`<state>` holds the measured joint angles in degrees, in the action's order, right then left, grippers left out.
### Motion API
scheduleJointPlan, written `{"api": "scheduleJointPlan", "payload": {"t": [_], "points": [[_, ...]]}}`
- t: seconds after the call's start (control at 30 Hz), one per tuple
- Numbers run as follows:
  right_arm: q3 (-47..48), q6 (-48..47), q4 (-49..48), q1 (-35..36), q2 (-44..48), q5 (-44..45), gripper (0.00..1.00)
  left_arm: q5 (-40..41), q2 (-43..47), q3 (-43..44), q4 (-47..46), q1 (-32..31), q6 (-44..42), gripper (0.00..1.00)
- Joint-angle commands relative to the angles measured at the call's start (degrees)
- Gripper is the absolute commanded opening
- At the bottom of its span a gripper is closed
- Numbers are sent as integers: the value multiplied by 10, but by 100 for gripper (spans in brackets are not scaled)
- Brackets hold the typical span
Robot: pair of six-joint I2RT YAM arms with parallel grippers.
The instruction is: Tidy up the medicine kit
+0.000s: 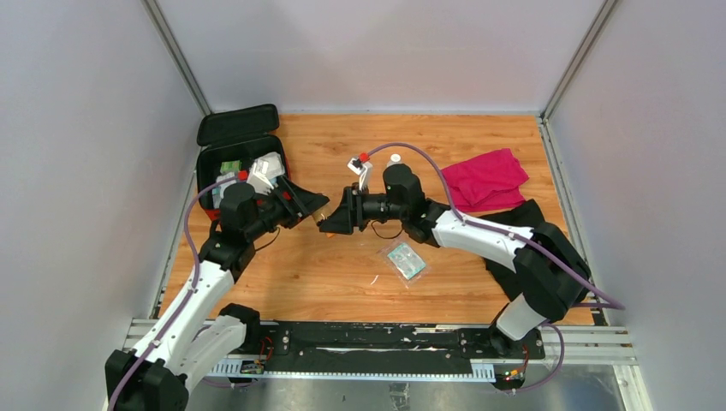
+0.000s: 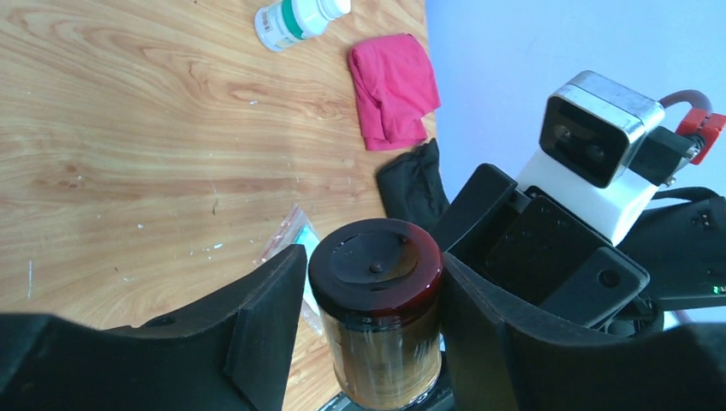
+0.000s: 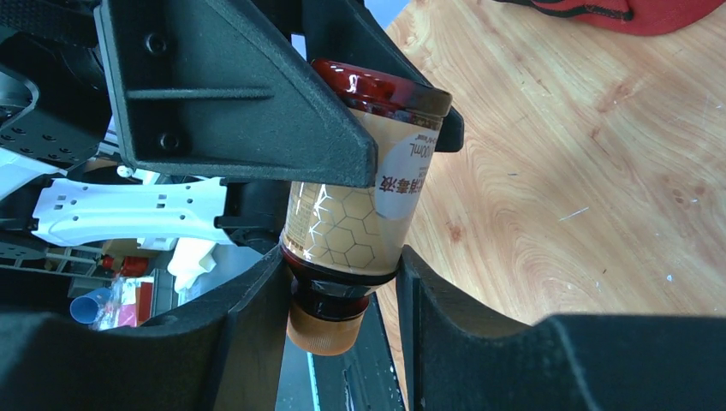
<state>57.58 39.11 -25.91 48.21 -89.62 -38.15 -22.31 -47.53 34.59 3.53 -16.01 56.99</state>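
A brown glass bottle with a dark red base and an amber cap hangs in the air between my two grippers at mid-table. My right gripper is shut on the bottle at its shoulder, just above the cap. My left gripper stands open closely around the bottle's base end; one finger touches it and a thin gap shows on the other side. The red medicine kit lies open at the far left with packets inside, behind the left gripper.
A white pill bottle stands at the back centre. A magenta cloth and a black cloth lie on the right. A small clear bag with a teal packet lies right of centre. Walls enclose the table.
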Motion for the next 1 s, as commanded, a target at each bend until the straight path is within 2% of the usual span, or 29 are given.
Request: {"api": "scheduleJointPlan", "payload": {"t": [0.0,0.07,0.13,0.27,0.37,0.5,0.67,0.77,0.9,0.97], "points": [[19,8,-48,13,-1,-16,0,4,-4,-10,-14,-5,3,57],[18,1,-33,14,0,-1,2,1,-4,-11,-20,-5,6,46],[19,-13,-4,14,5,20,10,0,-3,-10,-20,-5,7,37],[17,-44,49,14,22,60,38,1,-3,-9,-15,-6,1,23],[14,-74,88,14,48,90,58,6,-12,4,5,-4,-24,20],[-6,-115,142,13,98,139,73,34,-55,77,86,7,-105,20],[-40,-158,198,12,175,195,76,13,-149,170,160,74,-199,18],[-64,-173,235,12,219,231,76,45,-227,259,247,126,-297,16],[-111,-169,256,8,275,273,76,64,-314,385,344,198,-385,15],[-129,-168,266,5,294,281,76,112,-355,452,388,214,-419,15]]}}
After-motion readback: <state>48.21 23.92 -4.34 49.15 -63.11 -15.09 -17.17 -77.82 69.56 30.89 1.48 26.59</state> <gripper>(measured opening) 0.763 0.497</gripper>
